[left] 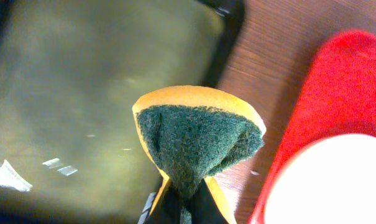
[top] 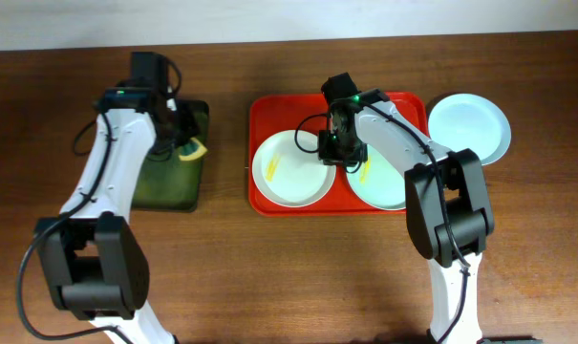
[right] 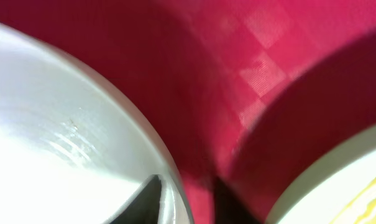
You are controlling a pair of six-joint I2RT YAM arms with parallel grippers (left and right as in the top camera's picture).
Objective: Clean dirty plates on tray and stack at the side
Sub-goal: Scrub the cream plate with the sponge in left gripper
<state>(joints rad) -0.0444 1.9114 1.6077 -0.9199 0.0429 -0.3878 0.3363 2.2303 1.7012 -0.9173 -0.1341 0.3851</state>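
Overhead, plates: the white plate and a pale blue-green plate lie side by side in the red tray, both with yellow smears. A third plate rests on the table just off the tray's far right corner.
Overhead, arms: the right gripper hangs low between the two trayed plates. The left gripper is over the green tray.
Left wrist, claw: clamped on the folded sponge, scouring side showing, lifted above the green tray.
Right wrist, claw: apart, one finger over the white plate's inner edge and the other over bare tray, with the rim between them and not yet pinched.
Right wrist, neighbour: the smeared plate's edge lies just beside the outer finger.
Risk, grip: a shallow bite on a thin, slick rim could let the plate tip or slip out on lifting.
Risk, crowding: the outer finger might nudge the neighbouring plate, or drag the tray.
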